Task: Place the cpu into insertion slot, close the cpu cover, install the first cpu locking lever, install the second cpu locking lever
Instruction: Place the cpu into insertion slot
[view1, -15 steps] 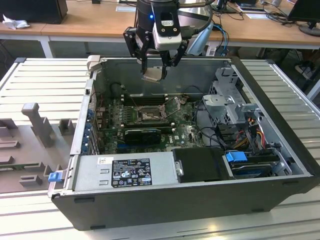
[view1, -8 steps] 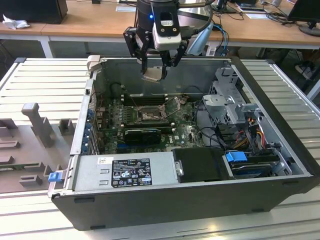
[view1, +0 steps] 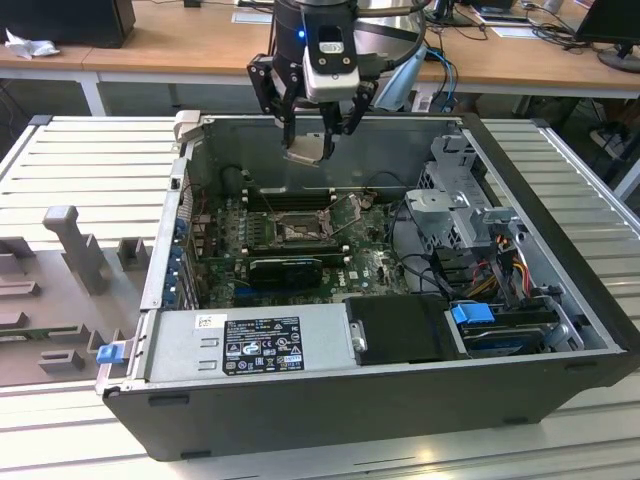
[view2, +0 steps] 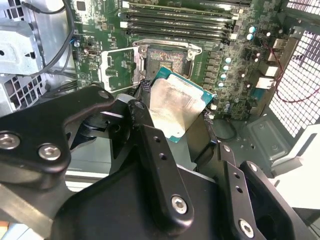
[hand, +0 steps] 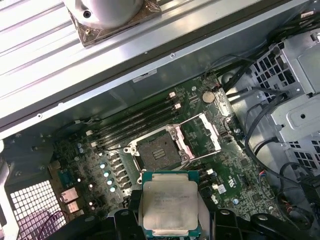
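My gripper (view1: 310, 146) hangs above the open computer case (view1: 560, 250), shut on the cpu (view1: 308, 150). In both wrist views the cpu (view2: 175, 107) (hand: 170, 202) shows its pale metal top with a green edge, pinched between the black fingers (view2: 145, 130). It is held in the air, apart from the board. The insertion slot (view1: 297, 228) (view2: 167, 56) (hand: 156, 150) lies open and bare on the green motherboard, below the cpu. Beside the slot, the cpu cover (view2: 116, 67) (hand: 202, 134) is swung back on its hinge.
Long black memory slots (hand: 137, 116) run beside the socket. A metal drive cage (view1: 455, 200) with cables sits at the exterior view's right and a grey power supply (view1: 250, 345) at the front. Grey fixture blocks (view1: 75, 245) stand on the ribbed table at the left.
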